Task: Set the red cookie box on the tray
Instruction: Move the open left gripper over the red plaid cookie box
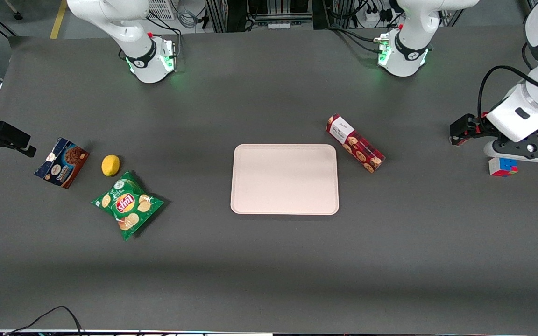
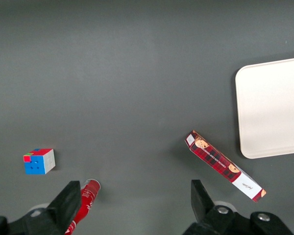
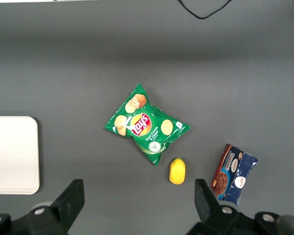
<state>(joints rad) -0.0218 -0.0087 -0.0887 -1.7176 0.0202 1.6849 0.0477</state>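
- Front view: we see the red cookie box [image 1: 356, 143] lying flat beside the tray [image 1: 284, 209].
- It looks light, stiff, crushable; we'd pinch mid-length across its narrow width.
- Our gripper [image 2: 132, 205] hangs released, well apart toward the working arm's end.

light: even, overhead | shadows: soft, short | glare: none | focus: sharp

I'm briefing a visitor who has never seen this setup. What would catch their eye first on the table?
Probably the pale pink tray, the biggest item, lying bare at the table's middle. Right beside it, toward the working arm's end, the red cookie box lies flat at a slant, not touching it. The gripper hangs open near the colourful cube at that end, while a green chip bag brightens the parked arm's end.
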